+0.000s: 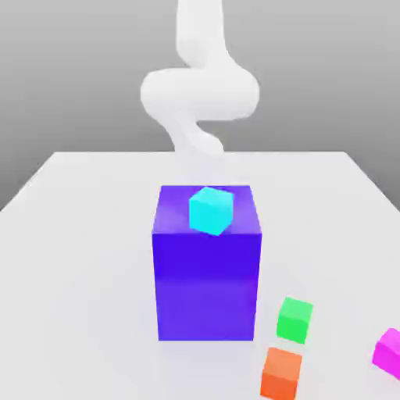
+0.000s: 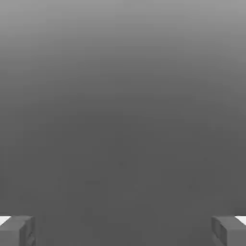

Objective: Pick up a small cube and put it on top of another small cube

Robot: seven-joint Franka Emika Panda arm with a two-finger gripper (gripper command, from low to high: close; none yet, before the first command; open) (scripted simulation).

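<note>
The small cube, bright magenta, lies on the white table at the exterior view's right edge, partly cut off by the frame. A green small cube and an orange small cube sit near it, to the right of the big blue-violet block. A cyan cube rests on top of that block. My white arm curls behind the block at the back of the table. In the hand view my gripper is open: its grey fingertips stand far apart with plain grey between them.
The white table stretches wide to the left of the block, and its far edge runs behind the arm. The tall block stands between the arm and the small cubes at the front right.
</note>
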